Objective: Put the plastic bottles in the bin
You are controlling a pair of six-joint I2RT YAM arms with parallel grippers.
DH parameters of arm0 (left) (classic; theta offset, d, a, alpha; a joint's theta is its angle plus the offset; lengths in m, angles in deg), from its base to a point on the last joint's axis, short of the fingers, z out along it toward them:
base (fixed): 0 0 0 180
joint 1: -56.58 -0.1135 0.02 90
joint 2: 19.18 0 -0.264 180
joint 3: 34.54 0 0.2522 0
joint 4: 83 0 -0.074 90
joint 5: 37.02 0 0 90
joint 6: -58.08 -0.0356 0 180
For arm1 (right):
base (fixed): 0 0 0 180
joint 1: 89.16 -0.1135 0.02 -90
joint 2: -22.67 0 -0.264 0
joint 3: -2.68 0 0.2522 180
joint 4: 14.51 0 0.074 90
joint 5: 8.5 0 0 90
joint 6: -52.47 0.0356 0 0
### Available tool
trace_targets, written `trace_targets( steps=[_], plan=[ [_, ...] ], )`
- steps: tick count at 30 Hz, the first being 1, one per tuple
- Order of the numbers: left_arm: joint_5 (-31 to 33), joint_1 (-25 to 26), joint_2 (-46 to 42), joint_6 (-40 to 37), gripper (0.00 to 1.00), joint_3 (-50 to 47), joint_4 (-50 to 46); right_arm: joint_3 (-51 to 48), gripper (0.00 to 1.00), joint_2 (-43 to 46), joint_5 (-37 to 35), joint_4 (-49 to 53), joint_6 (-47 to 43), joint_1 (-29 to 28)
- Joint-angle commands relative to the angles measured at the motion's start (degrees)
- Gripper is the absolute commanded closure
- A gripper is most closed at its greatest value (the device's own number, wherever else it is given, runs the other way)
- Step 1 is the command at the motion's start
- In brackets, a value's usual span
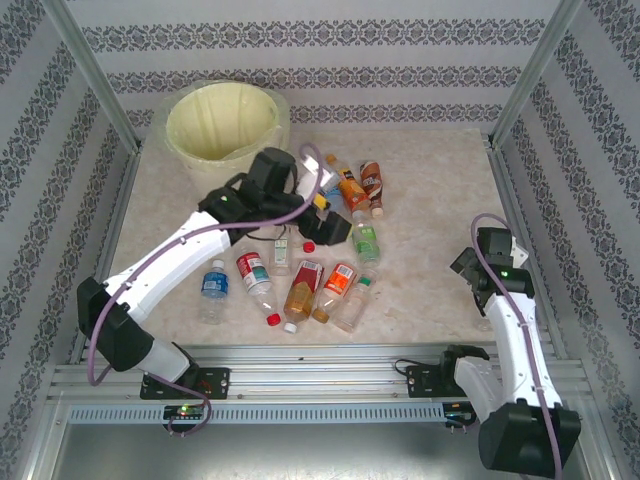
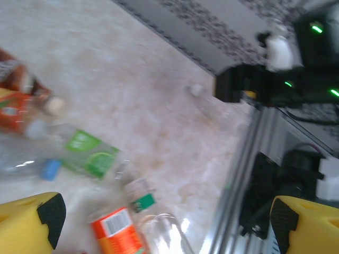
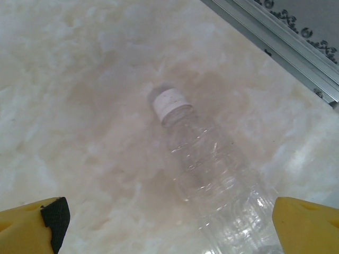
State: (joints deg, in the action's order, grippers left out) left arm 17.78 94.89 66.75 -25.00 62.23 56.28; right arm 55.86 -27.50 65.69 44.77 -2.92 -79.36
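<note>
Clear plastic bottles (image 1: 303, 285) lie scattered mid-table, and I see none inside the bin (image 1: 215, 125) at eleven o'clock. My left gripper (image 2: 164, 211) and right gripper (image 3: 167, 217) both gape, holding nothing. An unlabelled bottle (image 3: 206, 164) lies beneath the right.

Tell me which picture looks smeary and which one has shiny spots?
Left wrist view: blurry all over, and the clear green-labelled plastic bottle has soft edges. Right wrist view: sharper, with bright glare on the clear white-capped plastic bottle. Top external view: crisp and evenly lit.
</note>
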Motion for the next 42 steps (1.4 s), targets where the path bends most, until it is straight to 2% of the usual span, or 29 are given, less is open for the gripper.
trace_targets(
  steps=[1,9,18,26,42],
  plan=[
    [-4.34,2.89,-1.19,1.60,0.00,-3.14,8.76,-1.57,0.02,-2.39,2.88,-3.76,-3.50,2.77],
    [-1.96,6.82,0.62,0.30,0.00,-4.08,6.59,-2.24,0.02,-9.53,4.90,-6.27,-4.72,6.31],
    [-0.05,6.94,0.96,-0.39,0.00,-3.81,5.47,-0.60,0.02,-16.05,7.72,-5.39,-5.03,9.43],
    [0.72,7.05,2.14,-0.84,0.00,-3.55,4.39,-2.79,0.06,-18.20,14.47,-8.56,-2.46,9.21],
    [1.80,7.05,2.74,-1.20,0.00,-3.46,3.76,-4.26,0.08,-22.84,18.62,-14.45,-0.42,8.50]
  ],
)
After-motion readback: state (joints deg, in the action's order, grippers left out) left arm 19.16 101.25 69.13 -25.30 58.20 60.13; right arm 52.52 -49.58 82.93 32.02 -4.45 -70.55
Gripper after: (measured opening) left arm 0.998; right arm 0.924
